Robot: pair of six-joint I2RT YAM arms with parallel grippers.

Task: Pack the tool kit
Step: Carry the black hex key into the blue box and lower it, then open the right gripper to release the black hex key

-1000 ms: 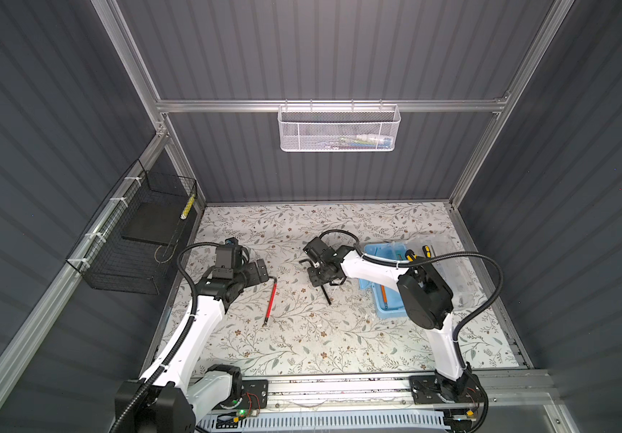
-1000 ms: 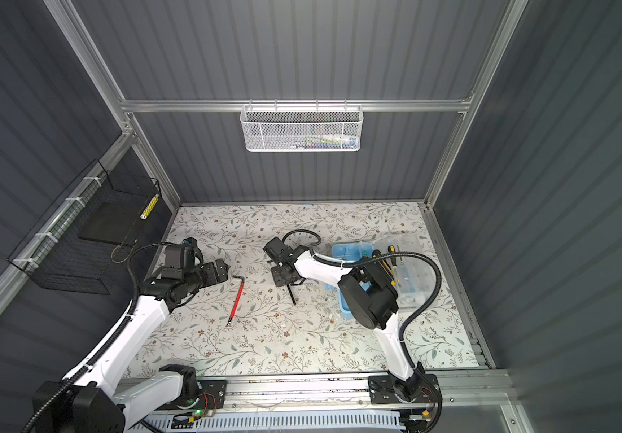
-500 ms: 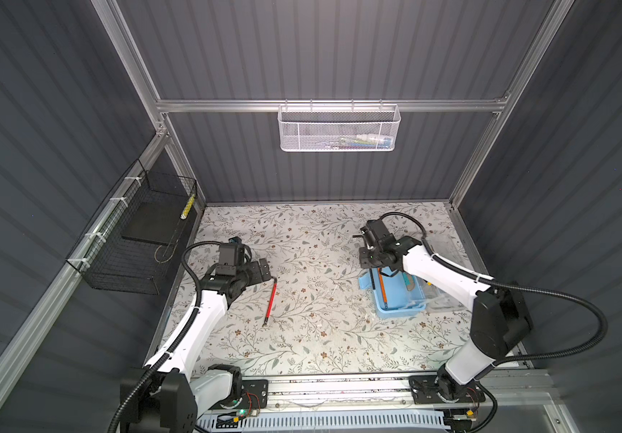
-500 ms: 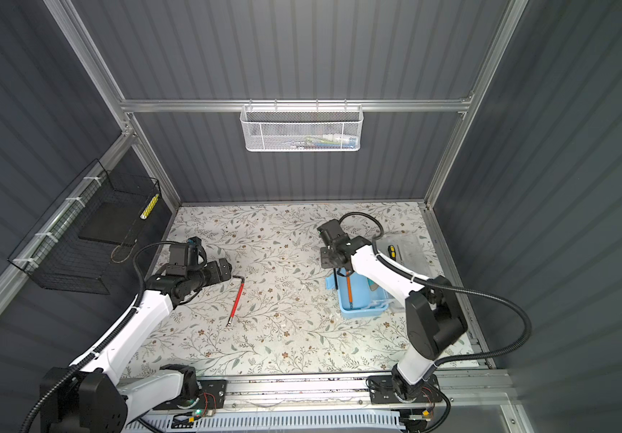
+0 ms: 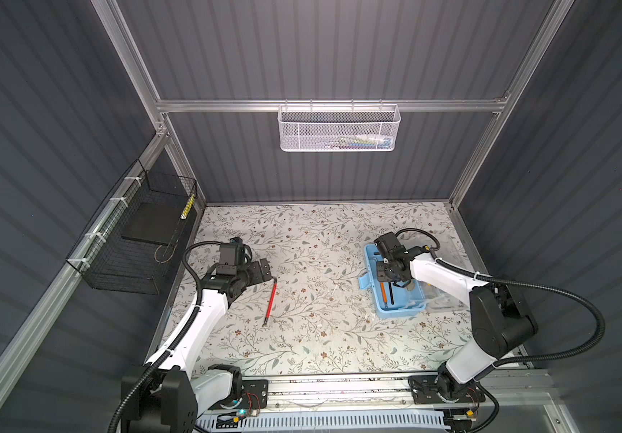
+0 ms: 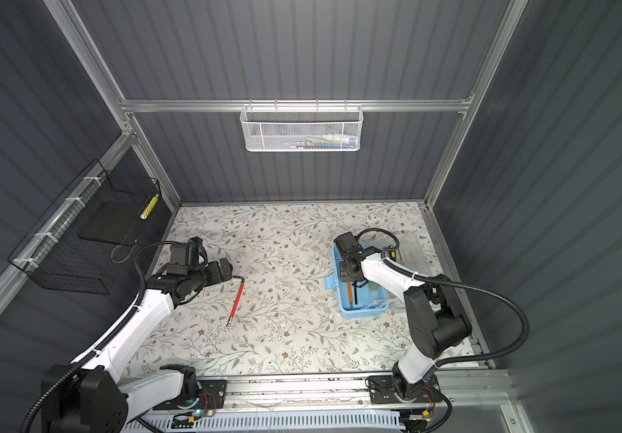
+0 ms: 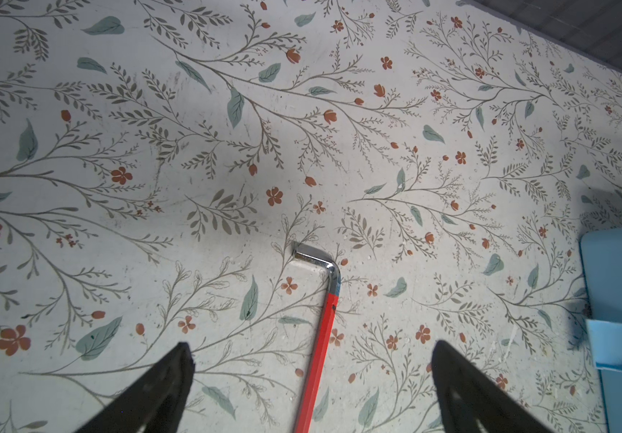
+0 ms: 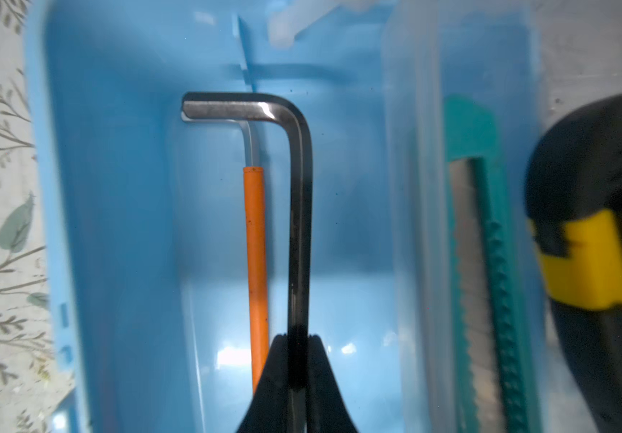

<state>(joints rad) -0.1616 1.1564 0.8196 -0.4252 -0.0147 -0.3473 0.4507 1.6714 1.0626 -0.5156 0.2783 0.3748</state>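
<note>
Right gripper [image 8: 297, 378] is clamped on the dark hex key [image 8: 299, 210], hanging over the open light-blue tool kit [image 5: 392, 311] at table right. Best to lower it flat beside the orange-sleeved hex key [image 8: 255, 262] before letting go, clear of the divider. Left gripper [image 7: 311, 390], jaws wide apart, hovers over the red hex key [image 7: 319, 337] mid-table: straddle its shaft squarely.

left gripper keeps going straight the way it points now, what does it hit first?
Probably the red hex key: it lies on the mat just ahead of the left gripper, between its open jaws. Depth is unclear.
</note>
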